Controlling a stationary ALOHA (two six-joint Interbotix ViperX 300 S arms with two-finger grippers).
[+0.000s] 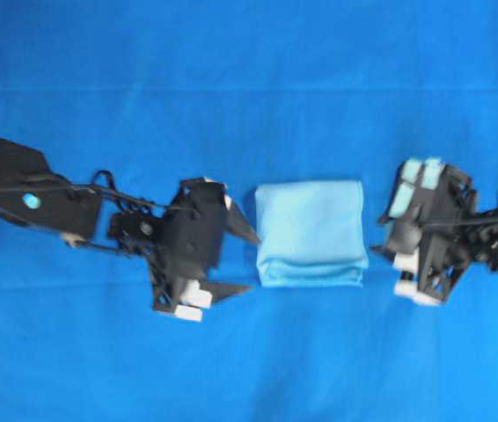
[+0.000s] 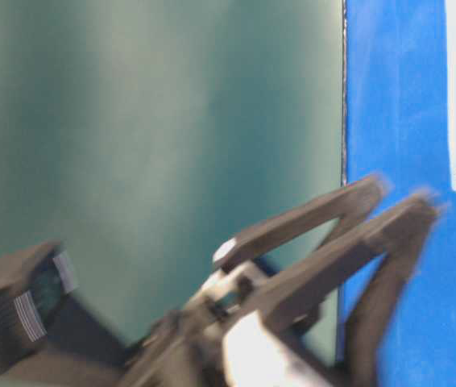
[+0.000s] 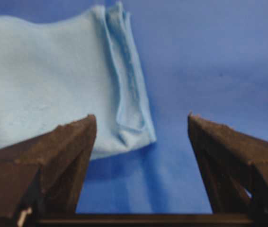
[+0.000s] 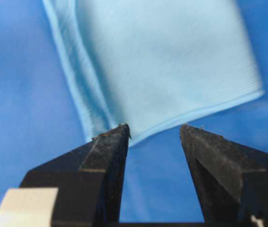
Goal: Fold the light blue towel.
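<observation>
Overhead view: folded light blue towel (image 1: pixel 311 233) at centre of the desk (image 1: pixel 231 53); left gripper (image 1: pixel 245 264) and right gripper (image 1: pixel 388 264) flank it, fingers wide, empty.

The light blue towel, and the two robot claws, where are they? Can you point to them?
light blue towel (image 1: pixel 311 231): overhead view, middle of its folded top.
left gripper (image 1: pixel 242 262): overhead view, gap between its open fingertips.
right gripper (image 4: pixel 154 131): right wrist view, gap between its open fingertips.

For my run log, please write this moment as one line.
towel: folded, lying flat between grippers | left gripper: open, empty | right gripper: open, empty | table cover: blue
</observation>
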